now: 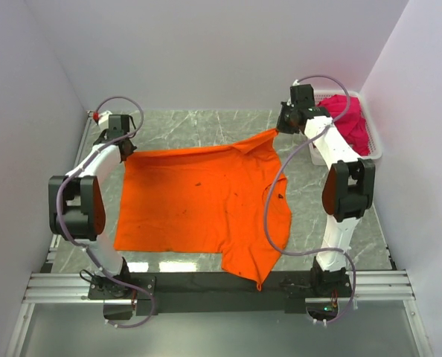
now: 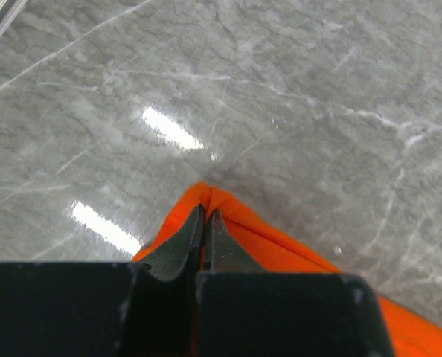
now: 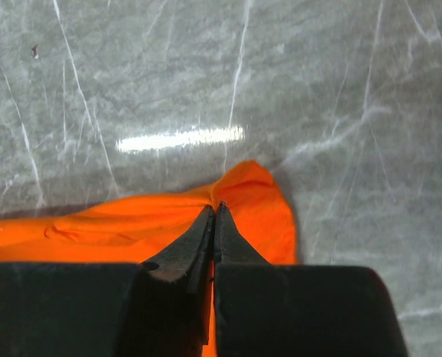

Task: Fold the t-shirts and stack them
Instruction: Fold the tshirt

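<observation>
Here, orange t-shirt (image 1: 199, 201) corners tight in left fingers (image 2: 178, 249), right fingers (image 3: 187, 249).

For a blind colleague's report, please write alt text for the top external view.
An orange t-shirt lies spread on a grey marble table, its two far corners pinched by the shut left gripper and right gripper. Magenta cloth sits in a white basket at far right.

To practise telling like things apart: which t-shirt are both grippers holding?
The orange t-shirt, spread flat, far corners pinched by the left gripper and right gripper; the magenta-pink t-shirts sit bunched in the white basket.
</observation>
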`<state>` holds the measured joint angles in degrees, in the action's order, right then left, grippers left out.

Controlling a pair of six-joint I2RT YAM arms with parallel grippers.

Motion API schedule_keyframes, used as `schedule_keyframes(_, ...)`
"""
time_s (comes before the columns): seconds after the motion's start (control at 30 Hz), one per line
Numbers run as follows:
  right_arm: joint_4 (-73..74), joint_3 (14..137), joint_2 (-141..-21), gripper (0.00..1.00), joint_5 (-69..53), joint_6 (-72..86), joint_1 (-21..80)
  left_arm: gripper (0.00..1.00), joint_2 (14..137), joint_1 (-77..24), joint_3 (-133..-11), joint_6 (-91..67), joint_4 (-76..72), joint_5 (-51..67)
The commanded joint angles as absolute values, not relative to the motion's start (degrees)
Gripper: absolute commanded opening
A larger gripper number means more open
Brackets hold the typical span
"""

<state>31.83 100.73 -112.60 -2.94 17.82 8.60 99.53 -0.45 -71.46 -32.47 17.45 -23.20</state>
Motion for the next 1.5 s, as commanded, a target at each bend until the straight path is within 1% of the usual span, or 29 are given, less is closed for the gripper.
schedule_keyframes(0.0, 33.7, 98.8, -106.8, 0.00, -0.3, 19.5, 10.2, 0.01, 94.4, -0.1, -69.7, -34.0, 19.4, -21.5)
schedule_keyframes(0.37, 36.9, 88.6, -98.3, 0.00, 1.1, 22.3, 11.8, 0.01, 87.4, -0.1, -64.2, -35.8, 24.5, -20.0)
schedule_keyframes(0.5, 38.8, 86.7, -96.2, 0.00, 1.1, 22.8, 11.8, 0.01, 85.8, 2.3, -62.1, -36.0, 25.3, -18.9)
schedule_keyframes(0.73, 40.2, 83.2, -92.9, 0.00, -2.2, 25.7, 12.6, 0.01, 82.3, 2.7, -58.4, -37.9, 26.5, -16.2)
schedule_keyframes(1.0, 38.9, 76.0, -90.0, 0.00, -2.1, 28.2, 13.0, 0.01, 81.5, 2.6, -54.8, -38.2, 25.8, -14.6)
schedule_keyframes(1.17, 36.7, 70.5, -85.5, 0.00, -0.9, 30.6, 13.3, 0.01, 81.1, 2.6, -53.1, -38.7, 24.3, -13.4)
schedule_keyframes(1.47, 33.8, 63.4, -81.9, 0.00, -4.3, 32.9, 13.2, 0.01, 81.7, 2.6, -51.3, -39.1, 23.2, -12.9)
